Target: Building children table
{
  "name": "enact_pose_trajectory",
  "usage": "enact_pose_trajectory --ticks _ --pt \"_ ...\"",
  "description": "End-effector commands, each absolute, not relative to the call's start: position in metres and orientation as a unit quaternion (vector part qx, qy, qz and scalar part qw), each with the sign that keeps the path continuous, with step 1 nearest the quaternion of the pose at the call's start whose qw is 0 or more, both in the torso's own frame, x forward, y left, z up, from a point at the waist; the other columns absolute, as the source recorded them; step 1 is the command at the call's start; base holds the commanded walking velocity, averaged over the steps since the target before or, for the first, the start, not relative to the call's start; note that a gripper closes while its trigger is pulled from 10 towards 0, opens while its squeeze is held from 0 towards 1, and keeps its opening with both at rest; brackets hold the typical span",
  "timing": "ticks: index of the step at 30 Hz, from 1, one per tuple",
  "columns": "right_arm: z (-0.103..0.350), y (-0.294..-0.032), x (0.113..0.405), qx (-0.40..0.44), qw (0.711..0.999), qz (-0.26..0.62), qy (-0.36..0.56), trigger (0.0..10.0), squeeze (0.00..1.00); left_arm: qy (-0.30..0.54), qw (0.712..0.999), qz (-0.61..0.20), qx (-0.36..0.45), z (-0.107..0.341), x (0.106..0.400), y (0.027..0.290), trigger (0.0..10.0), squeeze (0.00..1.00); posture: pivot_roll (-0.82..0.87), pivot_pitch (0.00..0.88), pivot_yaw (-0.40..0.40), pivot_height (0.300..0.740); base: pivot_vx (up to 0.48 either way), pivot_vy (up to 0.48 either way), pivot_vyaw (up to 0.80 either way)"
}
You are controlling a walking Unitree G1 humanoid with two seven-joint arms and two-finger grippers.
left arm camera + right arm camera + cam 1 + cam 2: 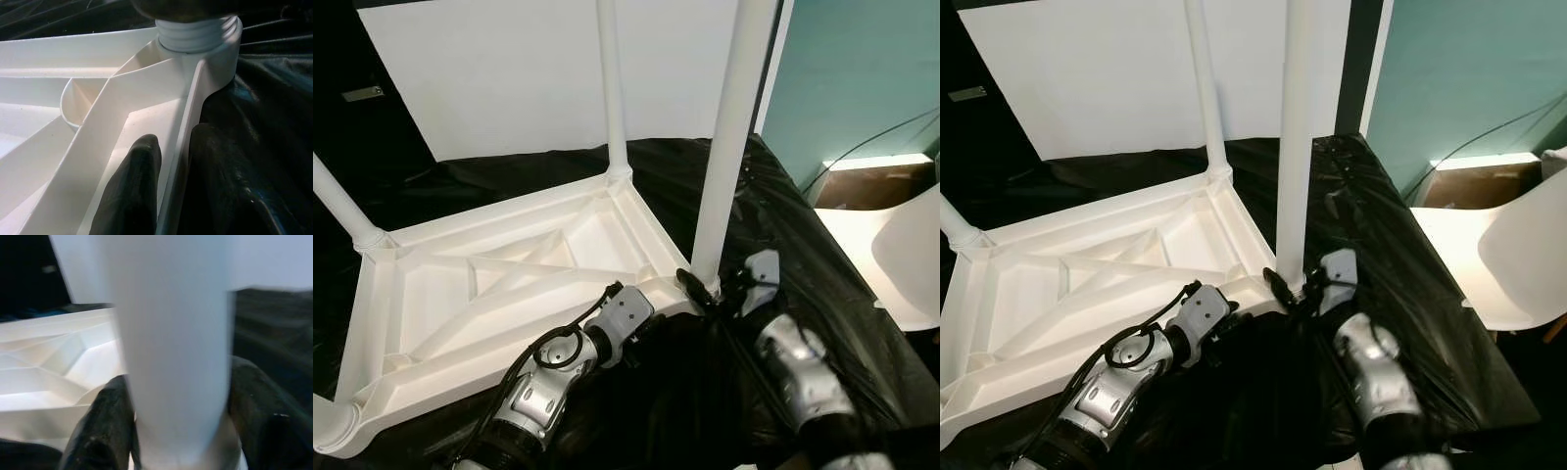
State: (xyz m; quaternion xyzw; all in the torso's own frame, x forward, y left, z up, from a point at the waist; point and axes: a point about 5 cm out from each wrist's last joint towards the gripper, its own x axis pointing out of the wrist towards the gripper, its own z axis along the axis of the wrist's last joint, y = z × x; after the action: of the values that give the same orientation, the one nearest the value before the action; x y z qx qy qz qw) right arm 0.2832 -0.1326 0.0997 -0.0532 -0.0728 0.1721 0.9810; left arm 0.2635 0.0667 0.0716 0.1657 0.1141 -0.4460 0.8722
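White table leg (176, 357) between black jaws; tabletop underside (54, 362) beside.

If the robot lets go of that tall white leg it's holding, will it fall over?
Probably not right away: the white leg stands upright in the corner socket of the upside-down tabletop. The right gripper holds its base. It looks smooth, so likely slippery. If the threads aren't fully in, it may wobble.

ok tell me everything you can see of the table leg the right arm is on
The leg is a plain white plastic-looking tube, standing upright, slightly tilted, in the near right corner socket of the upturned table top. Its top runs out of frame. The right end effector grips it at the base; its threaded end shows at the socket.
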Motion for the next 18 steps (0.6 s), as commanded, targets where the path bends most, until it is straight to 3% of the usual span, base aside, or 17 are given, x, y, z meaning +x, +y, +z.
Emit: enact_pose_trajectory --ticks 1,7,8,9,10,14,15,16,17,18 --pt "0.096 -0.15 0.284 -0.071 0.99 0.106 -0.062 0.0 0.0 0.248 0.839 -0.452 0.173 0.021 0.236 0.082 10.0 0.0 0.0 0.0 0.024 0.74 0.0 0.0 0.0" --pt "0.097 -0.155 0.289 -0.081 0.992 0.078 -0.058 0.0 0.0 0.251 0.838 -0.452 0.175 0.02 0.236 0.085 10.0 0.0 0.0 0.0 0.031 0.74 0.0 0.0 0.0" --pt "0.096 -0.151 0.288 -0.085 0.991 0.09 -0.052 8.5 0.0 0.251 0.838 -0.452 0.176 0.021 0.236 0.086 10.0 0.0 0.0 0.0 0.031 0.74 0.0 0.0 0.0" --pt "0.096 -0.151 0.288 -0.085 0.991 0.09 -0.052 8.5 0.0 0.251 0.838 -0.452 0.176 0.021 0.236 0.086 10.0 0.0 0.0 0.0 0.031 0.74 0.0 0.0 0.0" --pt "0.095 -0.146 0.286 -0.094 0.99 0.095 -0.044 10.0 0.0 0.25 0.838 -0.452 0.177 0.021 0.236 0.086 10.0 0.0 0.0 0.0 0.032 0.74 0.0 0.0 0.0" --pt "0.092 -0.141 0.288 -0.101 0.986 0.131 -0.03 10.0 0.0 0.249 0.839 -0.451 0.177 0.021 0.237 0.086 10.0 0.0 0.0 0.0 0.032 0.74 0.0 0.0 0.0" --pt "0.093 -0.143 0.29 -0.104 0.983 0.146 -0.034 10.0 0.44 0.249 0.839 -0.451 0.177 0.021 0.238 0.086 10.0 0.0 -0.01 0.0 0.032 0.74 0.0 0.0 0.0" --pt "0.093 -0.143 0.29 -0.104 0.983 0.146 -0.034 10.0 0.44 0.249 0.839 -0.451 0.177 0.021 0.238 0.086 10.0 0.0 -0.01 0.0 0.032 0.74 0.0 0.0 0.0" --pt "0.095 -0.144 0.292 -0.105 0.982 0.153 -0.038 10.0 0.89 0.249 0.839 -0.451 0.178 0.021 0.238 0.085 10.0 0.0 -0.01 0.0 0.032 0.74 0.0 0.0 0.0" --pt "0.098 -0.149 0.296 -0.105 0.978 0.174 -0.039 10.0 1.0 0.248 0.839 -0.451 0.178 0.022 0.238 0.085 10.0 0.0 -0.01 0.0 0.032 0.74 0.0 0.0 0.0"
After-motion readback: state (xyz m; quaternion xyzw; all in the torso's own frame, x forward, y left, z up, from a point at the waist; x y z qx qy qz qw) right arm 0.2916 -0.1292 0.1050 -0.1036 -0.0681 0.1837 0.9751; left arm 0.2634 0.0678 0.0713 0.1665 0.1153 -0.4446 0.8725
